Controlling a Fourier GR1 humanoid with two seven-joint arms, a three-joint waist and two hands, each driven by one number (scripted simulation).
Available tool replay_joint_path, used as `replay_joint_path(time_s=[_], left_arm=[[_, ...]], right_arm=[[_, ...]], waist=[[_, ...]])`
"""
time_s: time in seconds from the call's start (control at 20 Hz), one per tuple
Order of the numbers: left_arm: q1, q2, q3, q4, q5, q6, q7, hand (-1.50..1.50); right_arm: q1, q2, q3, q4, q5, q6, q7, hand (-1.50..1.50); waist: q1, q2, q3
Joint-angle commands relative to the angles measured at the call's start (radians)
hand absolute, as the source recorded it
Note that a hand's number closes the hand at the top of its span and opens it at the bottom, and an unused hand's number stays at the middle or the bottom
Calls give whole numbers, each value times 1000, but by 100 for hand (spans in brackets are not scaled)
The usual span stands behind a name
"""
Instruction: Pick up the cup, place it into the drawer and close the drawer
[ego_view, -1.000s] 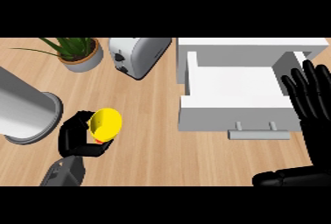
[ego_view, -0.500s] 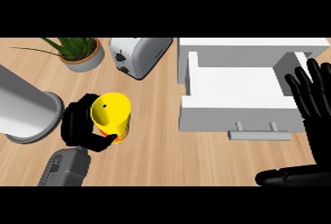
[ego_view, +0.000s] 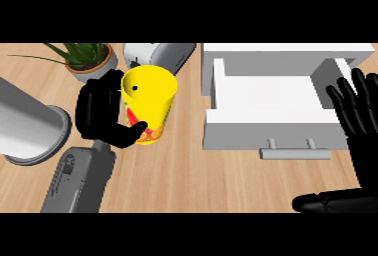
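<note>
The left hand (ego_view: 100, 112) grips the yellow cup (ego_view: 150, 100) (apparently clear of the counter (ego_view: 207, 180)) left of the open drawer (ego_view: 251, 131) — placing and closing are both undone — right hand (ego_view: 362, 115) resting, fingers straight.

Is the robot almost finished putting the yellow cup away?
Not yet, about a third. Done: the left hand is curled round the yellow cup. In hand: the cup is left of the open drawer, not over it yet. Left: set it in the drawer, then push it shut. The right hand rests open beside the drawer.
</note>
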Motion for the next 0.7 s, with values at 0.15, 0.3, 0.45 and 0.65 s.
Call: replay_joint_path(time_s=[0.15,0.3,0.45,0.65], left_arm=[[-147,-12,-127,-61,-31,210,146,150],[-280,-12,-78,49,-61,233,152,150],[-355,0,-50,53,-84,228,219,150],[-414,-12,-62,180,-77,224,174,150]], right_arm=[[-9,-19,-38,45,-31,31,-39,-150],[-35,-20,-38,93,-12,35,-74,-150],[-28,22,19,31,29,-21,-17,-150],[31,-10,-15,87,1,64,-116,-150]], waist=[[-5,1,0],[-7,3,0],[-6,2,0],[-8,3,0]])
